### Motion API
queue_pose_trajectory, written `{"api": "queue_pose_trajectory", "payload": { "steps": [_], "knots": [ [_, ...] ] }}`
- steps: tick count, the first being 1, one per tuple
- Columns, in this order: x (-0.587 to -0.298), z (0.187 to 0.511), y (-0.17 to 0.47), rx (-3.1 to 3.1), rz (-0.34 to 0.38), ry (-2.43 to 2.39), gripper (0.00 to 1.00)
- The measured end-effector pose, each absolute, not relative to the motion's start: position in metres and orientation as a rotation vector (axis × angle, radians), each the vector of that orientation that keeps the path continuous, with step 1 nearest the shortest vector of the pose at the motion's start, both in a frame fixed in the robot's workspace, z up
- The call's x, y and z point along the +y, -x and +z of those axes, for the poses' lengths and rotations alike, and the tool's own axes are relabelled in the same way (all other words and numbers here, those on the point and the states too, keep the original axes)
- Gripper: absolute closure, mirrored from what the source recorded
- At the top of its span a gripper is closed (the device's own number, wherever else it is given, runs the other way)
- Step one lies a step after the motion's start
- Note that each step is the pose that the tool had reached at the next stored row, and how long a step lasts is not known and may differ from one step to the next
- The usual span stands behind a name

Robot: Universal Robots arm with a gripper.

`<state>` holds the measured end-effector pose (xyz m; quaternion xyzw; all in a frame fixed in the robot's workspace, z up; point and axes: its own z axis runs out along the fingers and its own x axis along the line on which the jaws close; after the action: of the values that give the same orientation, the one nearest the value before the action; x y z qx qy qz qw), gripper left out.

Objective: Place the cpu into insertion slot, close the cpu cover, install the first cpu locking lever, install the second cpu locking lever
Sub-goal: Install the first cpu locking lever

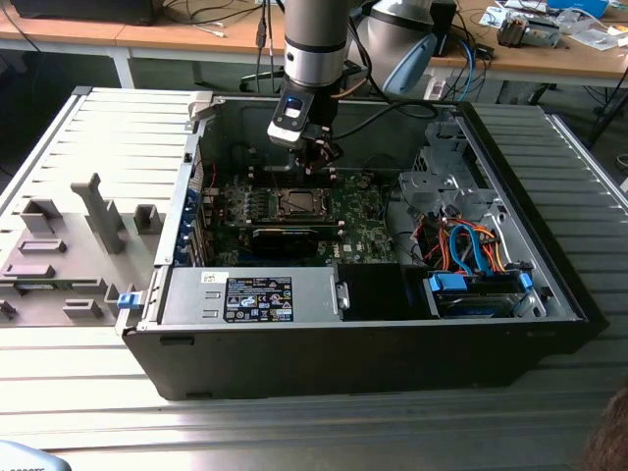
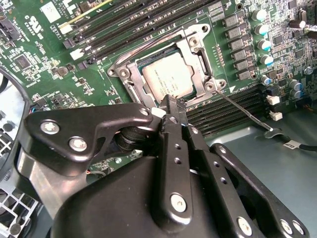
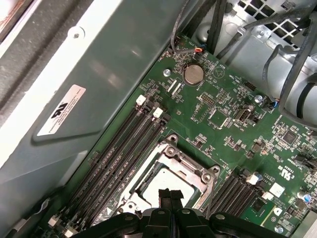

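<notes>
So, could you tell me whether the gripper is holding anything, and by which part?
Nothing that shows: the gripper is shut empty at the cpu cover's edge, with the cpu under that cover.

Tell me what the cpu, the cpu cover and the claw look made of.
Seemingly, the cpu is brushed pale metal with a dull sheen; the cpu cover a bare steel-like plate with glinting edges; the claw matte black, screwed links, painted metal or hard plastic, unclear.

Coin battery (image 3: 193,74) — memory slots (image 3: 119,148) — blue cables (image 1: 478,240)
</notes>
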<state>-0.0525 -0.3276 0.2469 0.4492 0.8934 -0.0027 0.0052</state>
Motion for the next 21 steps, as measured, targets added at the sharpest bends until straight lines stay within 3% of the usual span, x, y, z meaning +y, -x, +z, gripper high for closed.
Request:
{"api": "queue_pose_trajectory", "payload": {
  "steps": [21],
  "knots": [
    [-0.3276, 0.2468, 0.0525, 2.810, -0.008, -1.382, 0.89]
  ]
}}
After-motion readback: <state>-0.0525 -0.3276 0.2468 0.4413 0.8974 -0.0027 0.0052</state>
